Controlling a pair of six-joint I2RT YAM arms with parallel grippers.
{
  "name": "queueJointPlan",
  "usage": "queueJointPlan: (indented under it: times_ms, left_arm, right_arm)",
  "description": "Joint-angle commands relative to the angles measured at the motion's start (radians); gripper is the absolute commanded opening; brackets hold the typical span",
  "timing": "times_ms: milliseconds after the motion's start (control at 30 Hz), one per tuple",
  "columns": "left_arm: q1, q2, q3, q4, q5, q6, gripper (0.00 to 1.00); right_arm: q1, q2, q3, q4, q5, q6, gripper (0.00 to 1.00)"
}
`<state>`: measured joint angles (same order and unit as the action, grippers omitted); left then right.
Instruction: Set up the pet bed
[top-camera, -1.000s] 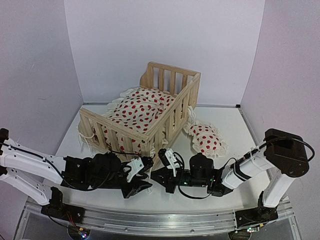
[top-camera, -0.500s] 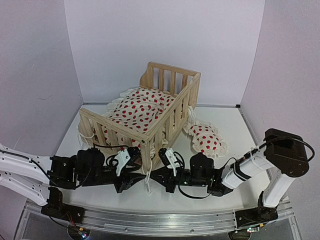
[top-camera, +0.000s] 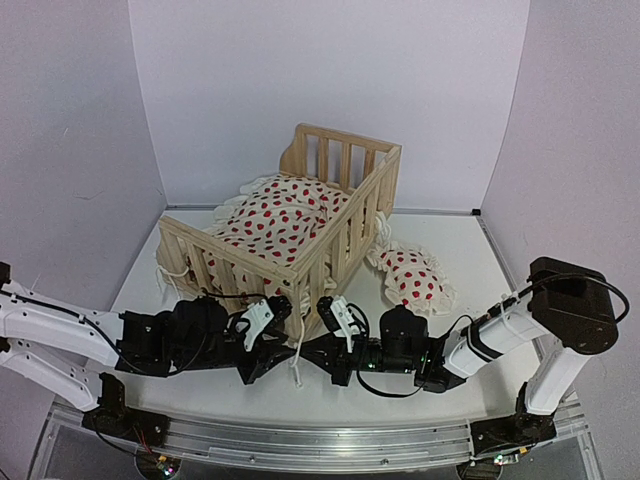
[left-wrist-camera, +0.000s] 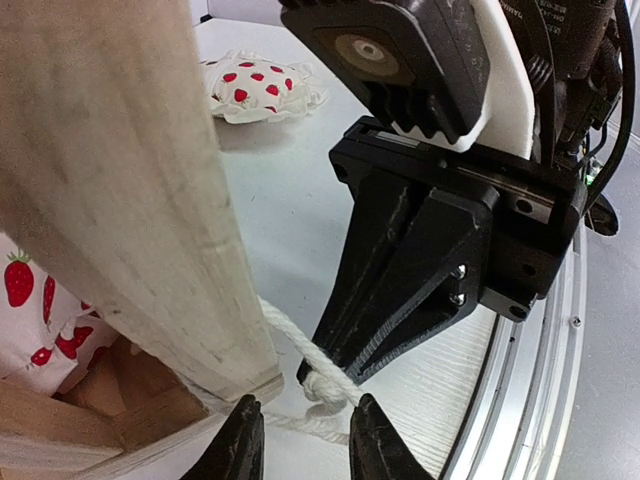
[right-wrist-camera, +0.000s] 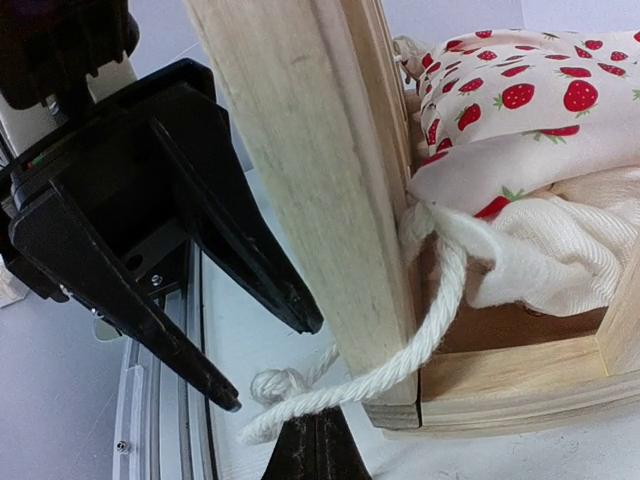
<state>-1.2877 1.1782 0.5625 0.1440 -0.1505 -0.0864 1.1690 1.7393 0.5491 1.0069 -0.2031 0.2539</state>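
Bed: pet bed (top-camera: 350, 225) stands mid-table; its near corner post (right-wrist-camera: 300, 180) sits right where the two arms meet
Cushion: red-dotted cushion (top-camera: 275, 220) lies inside the frame; ruffles spill over the far left edge
String: white tie string (left-wrist-camera: 300, 345) leaves the cushion's corner, wraps the outer face of the corner post and ends in a small knot held up off the table (top-camera: 470, 250)
Right: right gripper (right-wrist-camera: 315, 445) has its fingers together, clamped on the tie string near the knot, as both wrist views suggest
Left: left gripper (left-wrist-camera: 305, 440) has its fingers apart, astride the tie string just beside the post's foot; nothing gripped
Pillow: small dotted pillow (top-camera: 410, 275) lies on the table right of the bed, apart from it
Handling: frame looks light and stiff, likely to slide under a hard pull; cushion soft; cord limp and thin, apt to slip
Hold: probably best to pinch the cord close to the knot, since the knot could act as a stop; keep tension gentle
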Motion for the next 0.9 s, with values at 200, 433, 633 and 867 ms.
queueJointPlan:
  times_ms: [200, 433, 633, 867]
  left_arm:
    - [0.018, 0.054, 0.064, 0.085, 0.060, 0.004, 0.29]
    - [0.027, 0.070, 0.088, 0.089, 0.057, 0.008, 0.27]
    - [0.028, 0.098, 0.108, 0.088, 0.068, 0.016, 0.14]
    - [0.028, 0.061, 0.084, 0.086, 0.060, 0.022, 0.00]
  right_arm:
    - [-0.002, -0.027, 0.023, 0.045, -0.022, -0.012, 0.00]
    - [-0.002, -0.026, 0.023, 0.045, -0.038, -0.016, 0.00]
    - [-0.002, -0.029, 0.025, 0.044, -0.055, -0.015, 0.00]
    - [-0.002, -0.088, -0.056, -0.008, 0.082, 0.006, 0.08]
